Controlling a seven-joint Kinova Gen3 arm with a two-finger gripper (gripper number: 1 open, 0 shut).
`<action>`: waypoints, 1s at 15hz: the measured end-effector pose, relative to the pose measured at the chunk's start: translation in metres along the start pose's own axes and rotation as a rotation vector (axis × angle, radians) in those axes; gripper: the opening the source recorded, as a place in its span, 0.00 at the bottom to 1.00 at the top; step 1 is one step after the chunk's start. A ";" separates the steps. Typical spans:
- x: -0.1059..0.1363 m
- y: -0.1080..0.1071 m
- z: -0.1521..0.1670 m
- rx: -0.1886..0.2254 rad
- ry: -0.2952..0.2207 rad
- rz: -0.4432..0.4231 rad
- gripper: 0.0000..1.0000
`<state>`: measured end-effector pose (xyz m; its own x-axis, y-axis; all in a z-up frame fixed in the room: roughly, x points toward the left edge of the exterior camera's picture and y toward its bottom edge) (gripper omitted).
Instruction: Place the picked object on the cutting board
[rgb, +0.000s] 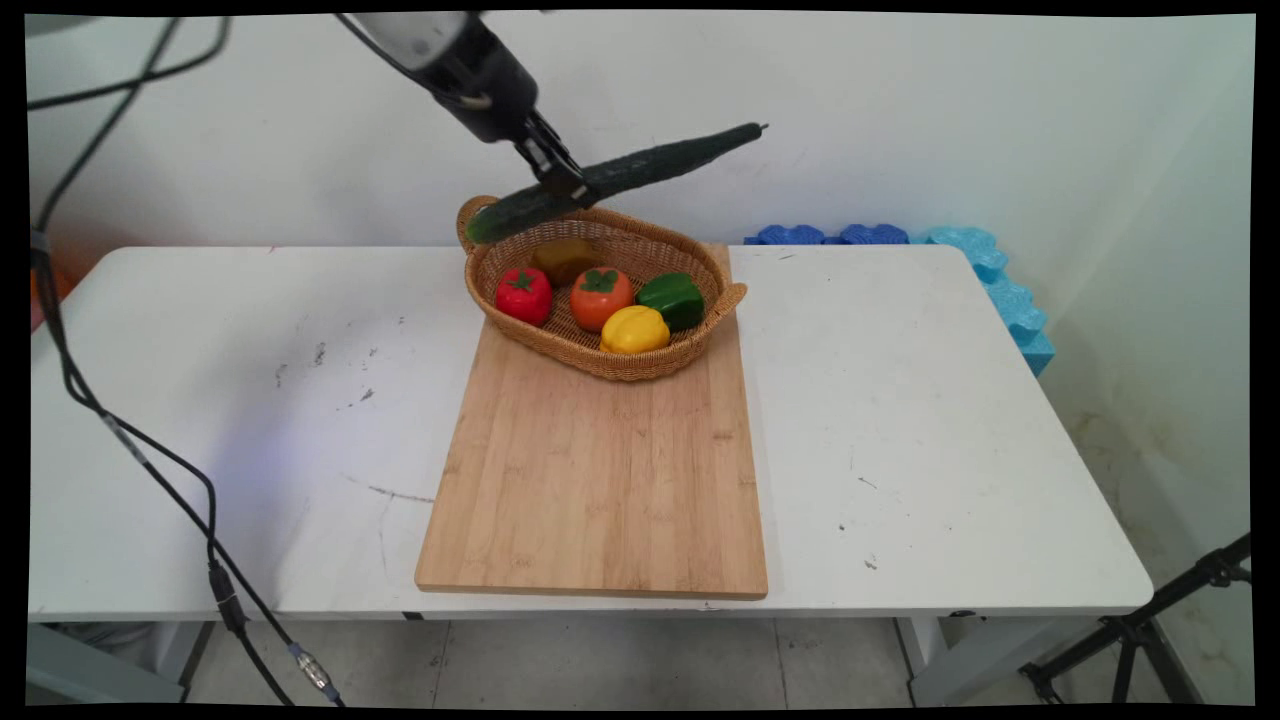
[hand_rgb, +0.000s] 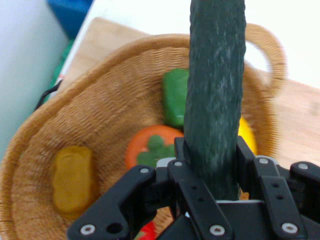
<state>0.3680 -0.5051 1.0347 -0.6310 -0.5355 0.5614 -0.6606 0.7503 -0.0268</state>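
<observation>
A black two-finger gripper (rgb: 562, 181) hangs in the air above the far rim of an oval wicker basket (rgb: 690, 352), its fingers closed tight around a long dark green cucumber (rgb: 640, 170). The grip sits well toward one end, so only a short stub pokes out above the basket's far handle, while the long part slants upward and to the right. The cucumber touches nothing but the gripper.

The basket stands on the far end of a pale wooden cutting board (rgb: 600, 480), which lies on a white table (rgb: 950, 420). Inside the basket, near its middle, sits an orange persimmon (rgb: 600, 297). A red tomato (rgb: 523, 295) lies on the side nearest the arm, a yellow pepper (rgb: 633, 330) at the near rim, a green pepper (rgb: 673, 299) toward the near handle, and a mustard-yellow piece (rgb: 565, 258) at the far rim, too dim to name. In the hand view the cucumber (hand_rgb: 215, 95) runs straight up between the fingers (hand_rgb: 195, 200), covering part of the persimmon (hand_rgb: 152, 147).

Risks, as a judgement: because the hold is off-centre, the long free end may lever down and let the cucumber twist or slip out. Falling, it could strike the rim, tip the basket, or roll off the board. It is also about as long as the basket, so it may bridge the rim instead of settling.
</observation>
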 end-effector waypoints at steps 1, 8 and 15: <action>-0.003 0.008 -0.014 -0.022 0.010 0.015 0.00; -0.054 0.074 -0.079 -0.169 0.000 0.068 0.00; -0.109 0.120 -0.060 -0.205 -0.075 0.116 0.00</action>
<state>0.3820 -0.3336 1.0201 -0.7317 -0.4624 0.5008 -0.4903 0.8674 0.0846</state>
